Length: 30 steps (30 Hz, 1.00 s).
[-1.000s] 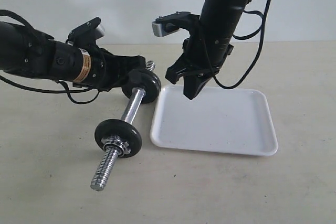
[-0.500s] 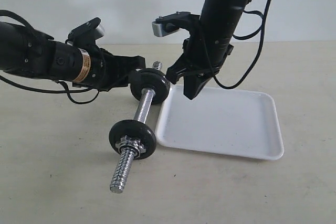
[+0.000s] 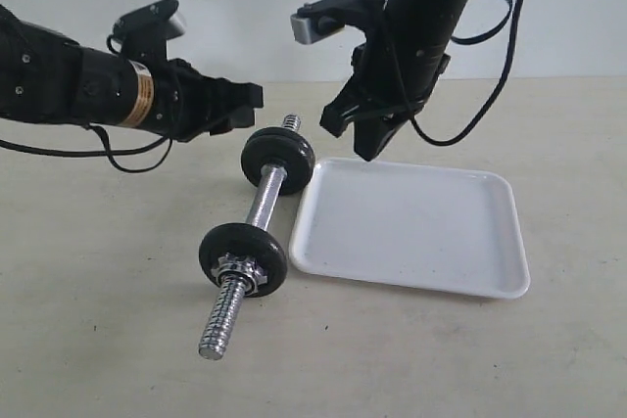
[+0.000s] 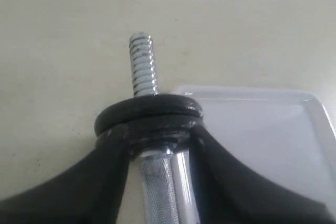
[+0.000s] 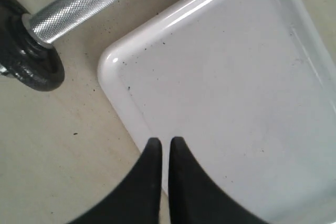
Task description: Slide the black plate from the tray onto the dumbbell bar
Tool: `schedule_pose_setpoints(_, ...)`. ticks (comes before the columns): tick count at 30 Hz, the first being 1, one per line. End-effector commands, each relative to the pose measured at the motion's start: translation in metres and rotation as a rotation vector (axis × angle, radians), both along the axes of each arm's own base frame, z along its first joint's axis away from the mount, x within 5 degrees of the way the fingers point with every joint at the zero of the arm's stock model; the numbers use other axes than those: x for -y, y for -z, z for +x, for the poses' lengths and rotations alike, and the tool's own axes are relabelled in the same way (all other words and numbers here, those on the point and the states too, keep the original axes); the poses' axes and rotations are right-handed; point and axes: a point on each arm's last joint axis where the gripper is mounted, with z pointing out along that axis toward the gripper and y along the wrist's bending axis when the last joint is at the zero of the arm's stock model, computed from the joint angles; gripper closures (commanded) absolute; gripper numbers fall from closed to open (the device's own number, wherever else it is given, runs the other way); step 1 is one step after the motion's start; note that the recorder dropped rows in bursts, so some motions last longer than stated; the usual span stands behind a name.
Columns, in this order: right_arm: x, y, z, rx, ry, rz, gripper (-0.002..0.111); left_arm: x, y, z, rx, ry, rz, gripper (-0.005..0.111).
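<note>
Chrome and black: the dumbbell bar point(image 3: 263, 205) lies flat near the middle of the counter point(image 3: 98, 320), one threaded end pointing at the far edge and the other at the near edge. The black plate point(image 3: 279, 156) is on the bar at its far end, with bare thread poking out beyond it. In my left wrist view its rim looks like two layers stacked together, and I cannot tell which layer is the plate. Another black disc point(image 3: 243, 256) with a chrome collar point(image 3: 235, 269) sits toward the bar's near end.

The white tray point(image 3: 505, 242) rests just beside the bar, on the side toward the counter's right edge. Its corner is close against the far plate, and I cannot tell whether they touch.

My left claw point(image 3: 245, 110) hangs above the counter, off the dumbbell, fingers parted and gripping nothing. My right claw point(image 3: 370, 152) hovers over the tray's near side, fingers pressed together, empty.
</note>
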Motion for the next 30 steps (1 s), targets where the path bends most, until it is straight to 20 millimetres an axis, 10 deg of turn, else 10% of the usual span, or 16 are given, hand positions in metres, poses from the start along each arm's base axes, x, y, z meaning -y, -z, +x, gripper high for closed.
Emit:
schedule_pose_setpoints(1, 0.012, -0.033, -0.007, 0.08, 0.029, 0.016, 0.109, -0.006, -0.038, -0.008, 0.12, 0.019, 0.025, 0.071)
schedule_pose_setpoints(15, 0.042, -0.138, -0.065, 0.308, 0.104, 0.152, 0.109, -0.028, -0.135, -0.076, 0.399, 0.061, -0.014, 0.098)
schedule_pose_setpoints(30, 0.098, -0.232, -0.16, 0.598, 0.207, 0.285, 0.109, -0.075, -0.166, -0.185, 0.64, -0.007, -0.016, 0.102)
